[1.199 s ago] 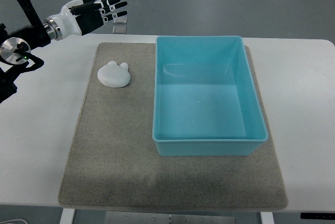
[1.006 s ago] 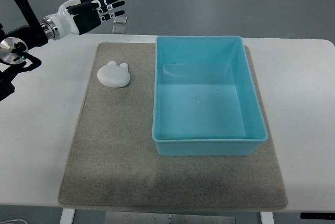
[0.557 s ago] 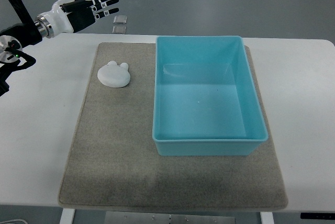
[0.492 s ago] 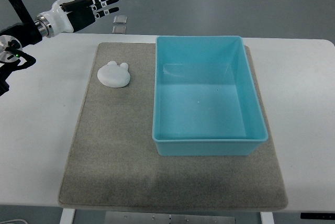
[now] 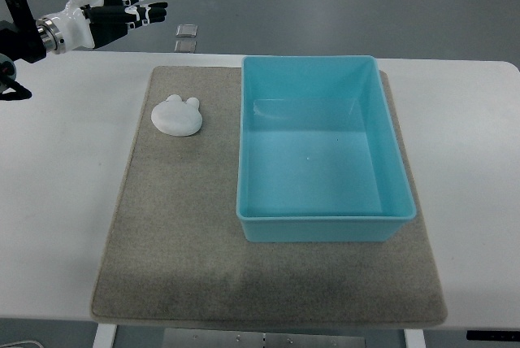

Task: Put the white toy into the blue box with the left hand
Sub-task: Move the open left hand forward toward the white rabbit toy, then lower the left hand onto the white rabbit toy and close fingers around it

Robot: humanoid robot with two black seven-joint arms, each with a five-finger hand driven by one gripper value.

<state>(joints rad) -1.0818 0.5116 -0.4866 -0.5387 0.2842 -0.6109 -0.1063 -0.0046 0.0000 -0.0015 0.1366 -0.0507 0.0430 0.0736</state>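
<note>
The white toy (image 5: 178, 115), a flat rounded shape with two small ears, lies on the grey mat (image 5: 179, 226) to the left of the blue box. The blue box (image 5: 322, 149) is an open, empty rectangular tub on the mat's right half. My left hand (image 5: 122, 10) is at the upper left, beyond the table's far edge, well above and left of the toy. Its fingers are spread and it holds nothing. The right arm does not show.
The mat lies on a white table (image 5: 471, 145). A small clear object (image 5: 186, 36) sits on the floor beyond the table's far edge, near my left hand.
My left hand has moved to the left, away from the toy, with its fingers still spread. The toy and the box have not moved.
</note>
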